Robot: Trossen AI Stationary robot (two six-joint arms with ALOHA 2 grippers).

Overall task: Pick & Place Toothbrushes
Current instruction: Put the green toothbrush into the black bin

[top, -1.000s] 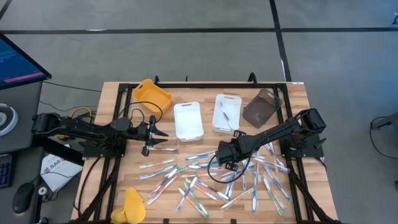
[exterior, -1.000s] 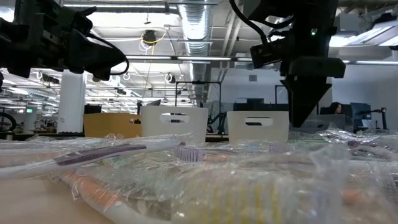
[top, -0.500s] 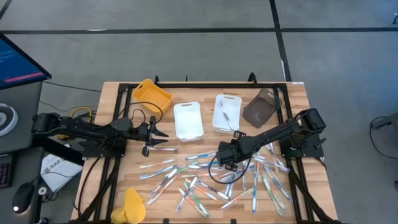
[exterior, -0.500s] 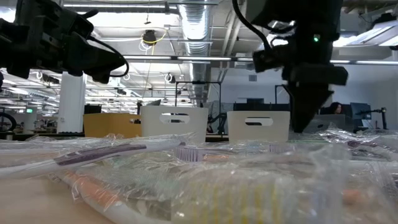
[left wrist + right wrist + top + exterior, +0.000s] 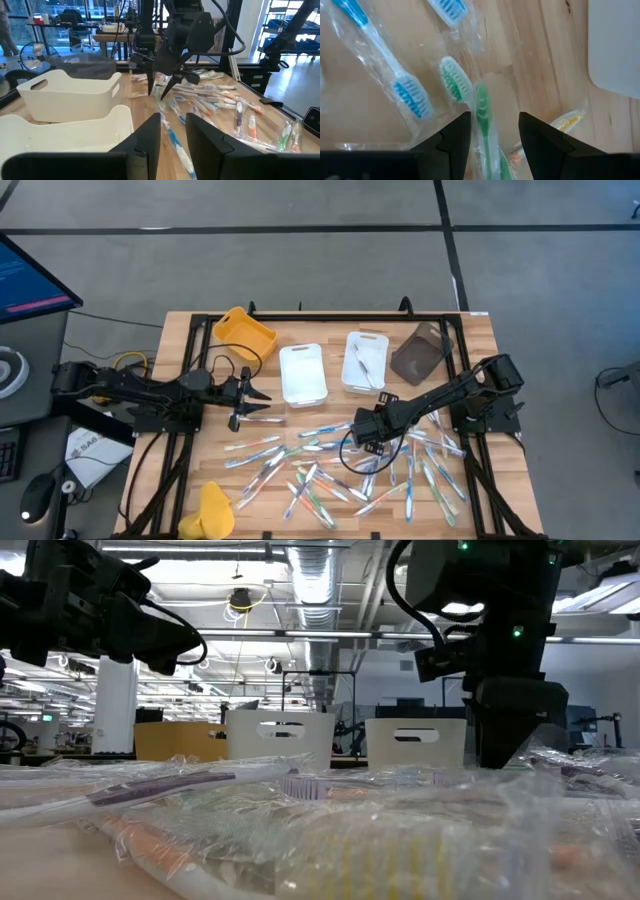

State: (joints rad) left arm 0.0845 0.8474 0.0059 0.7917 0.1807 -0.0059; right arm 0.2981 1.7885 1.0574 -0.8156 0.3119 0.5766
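Dozens of wrapped toothbrushes (image 5: 345, 470) lie scattered over the near half of the wooden counter (image 5: 470, 345), most of them between its middle and its right edge, many overlapping in their clear sleeves. A rounded yellow object (image 5: 215, 510) sits at the near edge toward the left corner.

Low over the pile near the counter's middle hangs the right end effector (image 5: 358, 436), pointing down. In the right wrist view its fingers (image 5: 452, 135) are spread, and a green-handled toothbrush (image 5: 482, 117) lies in the gap between them on the wood; whether the fingers touch it cannot be told. A blue-bristled toothbrush (image 5: 407, 95) lies just beside it.

Toward the left edge, the left end effector (image 5: 250, 402) is held above the counter, its fingers (image 5: 145, 140) slightly apart with nothing seen between them.

Farther back stand two white trays (image 5: 302, 373) side by side; the right one (image 5: 366, 362) already holds a toothbrush. A dark tray (image 5: 420, 352) lies toward the far right corner, and a yellow tray (image 5: 244, 332) toward the far left corner.
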